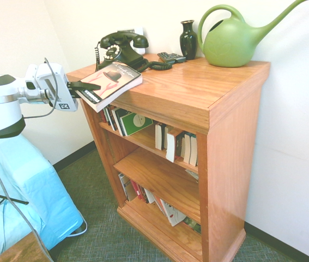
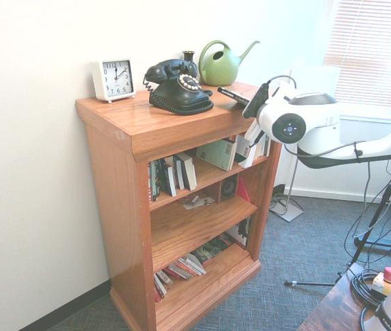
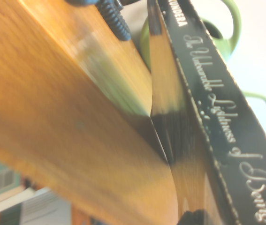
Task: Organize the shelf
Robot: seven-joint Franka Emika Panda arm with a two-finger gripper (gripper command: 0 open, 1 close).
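The shelf (image 1: 198, 87) is a glossy orange-brown bookcase with a thick top board and three tiers that hold books. A paperback book (image 1: 110, 81) with a black spine and pale cover lies tilted over the top board's near left corner, part of it hanging past the edge. My gripper (image 1: 84, 86) comes in level from the left and is shut on the book's overhanging end. From the other side, the gripper (image 2: 254, 103) and the book (image 2: 231, 93) sit at the top's far right corner. The wrist view shows the book's black spine (image 3: 217, 117) with script lettering beside the top board (image 3: 53, 117).
On the top board stand a black rotary phone (image 1: 120, 49), a small dark remote (image 1: 171, 57), a black vase (image 1: 188, 38), a green watering can (image 1: 233, 41) and a white clock (image 2: 114, 79). A blue-covered object (image 1: 29, 185) sits low beside the arm.
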